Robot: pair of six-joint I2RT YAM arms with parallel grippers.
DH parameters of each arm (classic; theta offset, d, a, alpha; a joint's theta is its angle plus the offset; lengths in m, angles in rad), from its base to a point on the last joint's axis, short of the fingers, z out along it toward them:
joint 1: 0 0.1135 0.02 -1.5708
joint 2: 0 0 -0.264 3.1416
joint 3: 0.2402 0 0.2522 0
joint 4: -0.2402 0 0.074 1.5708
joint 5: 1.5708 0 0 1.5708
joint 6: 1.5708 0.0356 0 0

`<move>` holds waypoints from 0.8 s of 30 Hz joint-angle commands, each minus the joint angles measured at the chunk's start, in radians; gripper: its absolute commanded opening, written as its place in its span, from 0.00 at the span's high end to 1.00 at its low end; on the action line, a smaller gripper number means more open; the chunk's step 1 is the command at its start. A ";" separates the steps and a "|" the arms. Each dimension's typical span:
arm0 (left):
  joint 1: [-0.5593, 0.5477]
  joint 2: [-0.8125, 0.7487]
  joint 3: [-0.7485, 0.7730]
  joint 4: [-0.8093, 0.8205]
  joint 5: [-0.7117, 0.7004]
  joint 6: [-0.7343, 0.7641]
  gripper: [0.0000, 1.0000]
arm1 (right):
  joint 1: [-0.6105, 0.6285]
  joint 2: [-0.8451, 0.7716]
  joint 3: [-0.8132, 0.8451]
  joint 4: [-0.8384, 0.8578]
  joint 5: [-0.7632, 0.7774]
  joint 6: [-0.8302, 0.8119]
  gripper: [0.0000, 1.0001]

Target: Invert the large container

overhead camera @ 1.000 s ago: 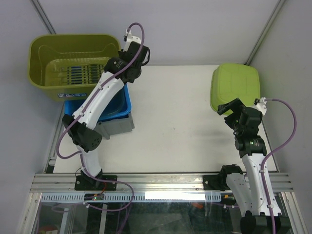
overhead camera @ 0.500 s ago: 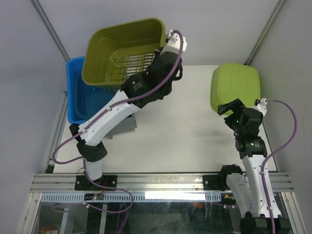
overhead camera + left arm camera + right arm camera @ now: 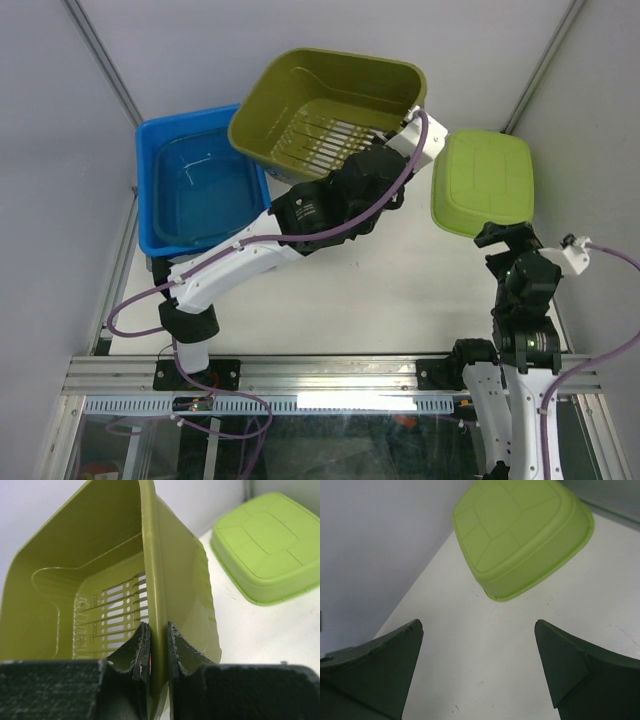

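Note:
The large olive-green container (image 3: 330, 100) with a slotted bottom hangs in the air over the back middle of the table, tilted, its opening facing up and toward the camera. My left gripper (image 3: 405, 128) is shut on its right rim. In the left wrist view the fingers clamp the rim (image 3: 156, 627), one inside the olive container (image 3: 75, 580) and one outside. My right gripper (image 3: 497, 232) is open and empty, just in front of a light green container (image 3: 483, 180). In the right wrist view the right gripper (image 3: 477, 623) hangs over bare table.
The light green container lies upside down at the back right, also seen from the left wrist (image 3: 270, 545) and the right wrist (image 3: 520, 530). A blue tub (image 3: 195, 190) stands open side up at the back left. The white table (image 3: 400, 290) is walled on both sides.
My left arm has swung the olive container from the back left to the back middle, uncovering the blue tub. My right arm has drawn back slightly.

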 commanded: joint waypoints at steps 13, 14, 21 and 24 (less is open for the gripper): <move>-0.004 -0.125 -0.396 0.212 0.451 -0.034 1.00 | 0.002 -0.242 0.122 -0.041 0.436 -0.055 0.06; -0.004 -0.128 -0.436 0.214 0.468 -0.043 1.00 | 0.003 -0.236 0.131 -0.043 0.437 -0.068 0.06; 0.007 -0.213 -0.721 0.280 0.587 -0.161 0.72 | 0.004 -0.210 0.155 -0.021 0.404 -0.130 0.06; 0.012 -0.233 -0.772 0.275 0.622 -0.215 0.21 | 0.005 -0.189 0.153 0.003 0.335 -0.150 0.04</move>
